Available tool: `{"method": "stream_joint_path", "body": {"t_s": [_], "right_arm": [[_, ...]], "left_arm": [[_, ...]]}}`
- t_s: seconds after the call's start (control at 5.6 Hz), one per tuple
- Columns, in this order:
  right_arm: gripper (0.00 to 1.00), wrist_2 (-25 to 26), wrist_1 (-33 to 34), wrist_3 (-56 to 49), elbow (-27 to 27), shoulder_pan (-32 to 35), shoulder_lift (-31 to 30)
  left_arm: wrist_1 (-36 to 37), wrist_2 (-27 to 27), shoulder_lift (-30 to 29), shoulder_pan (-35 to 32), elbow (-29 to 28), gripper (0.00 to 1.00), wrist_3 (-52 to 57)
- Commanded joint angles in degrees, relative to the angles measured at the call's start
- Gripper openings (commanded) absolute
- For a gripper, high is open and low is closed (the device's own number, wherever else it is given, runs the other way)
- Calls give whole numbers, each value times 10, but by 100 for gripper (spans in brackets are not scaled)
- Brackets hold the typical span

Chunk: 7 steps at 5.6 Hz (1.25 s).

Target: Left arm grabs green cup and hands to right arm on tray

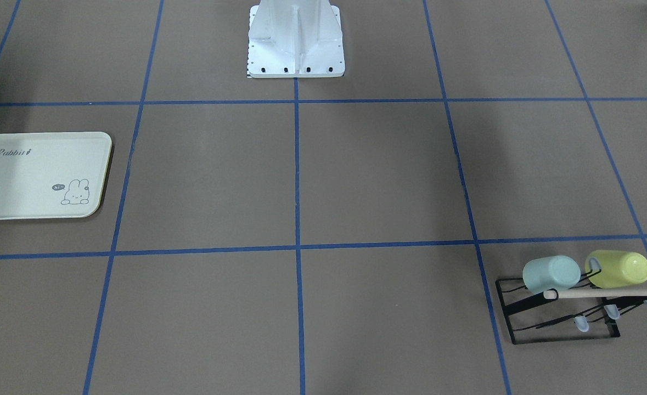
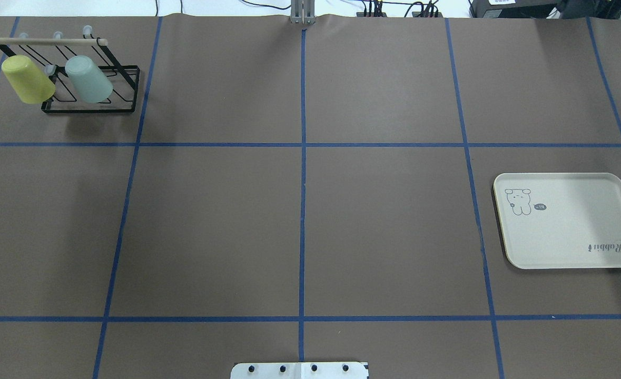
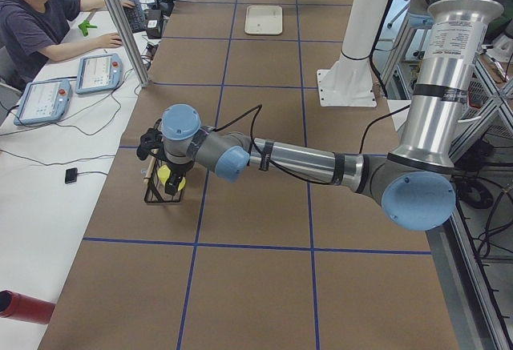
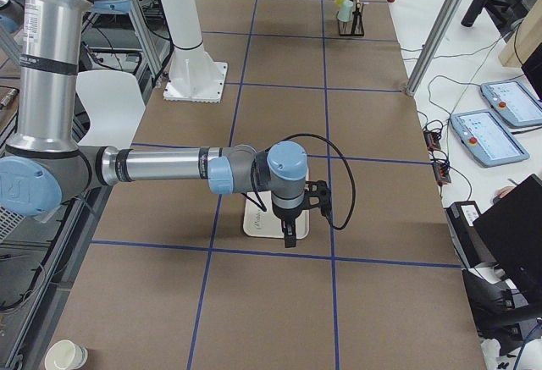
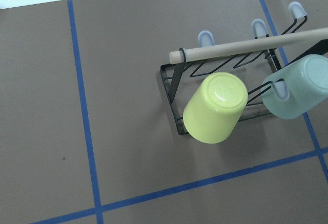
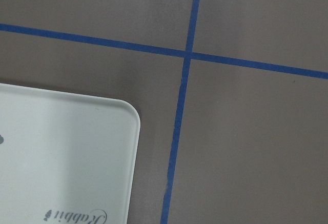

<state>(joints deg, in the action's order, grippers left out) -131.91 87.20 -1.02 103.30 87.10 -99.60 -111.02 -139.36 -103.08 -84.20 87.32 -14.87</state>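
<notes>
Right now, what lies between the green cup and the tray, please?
Overhead view: just the rack holding the green cup, then table and blue tape lines.

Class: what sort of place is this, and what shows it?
Probably a robotics lab: the left arm and right arm reach over a table gridded with blue tape, and an operator sits beside control tablets.

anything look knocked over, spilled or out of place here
Nothing stands out. The green cup and the yellow-green cup both hang mouth-down, tilted, on pegs of the black rack, as intended, and the tray lies flat, with nothing spilled.
</notes>
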Motion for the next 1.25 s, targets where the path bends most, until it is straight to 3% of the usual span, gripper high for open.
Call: {"method": "stream_joint_path", "body": {"t_s": [0.0, 0.36, 0.71, 1.07], "right_arm": [[100, -1, 0, 0, 0, 0, -2], [100, -2, 0, 1, -2, -1, -3], [100, -3, 0, 2, -3, -1, -3], [100, -4, 0, 2, -3, -1, -5]], "left_arm": [[-1, 1, -57, 28, -7, 100, -56], [5, 33, -121, 103, -10, 100, -152], [6, 146, -121, 157, -9, 100, -187], [5, 213, -121, 205, -21, 100, -206]]}}
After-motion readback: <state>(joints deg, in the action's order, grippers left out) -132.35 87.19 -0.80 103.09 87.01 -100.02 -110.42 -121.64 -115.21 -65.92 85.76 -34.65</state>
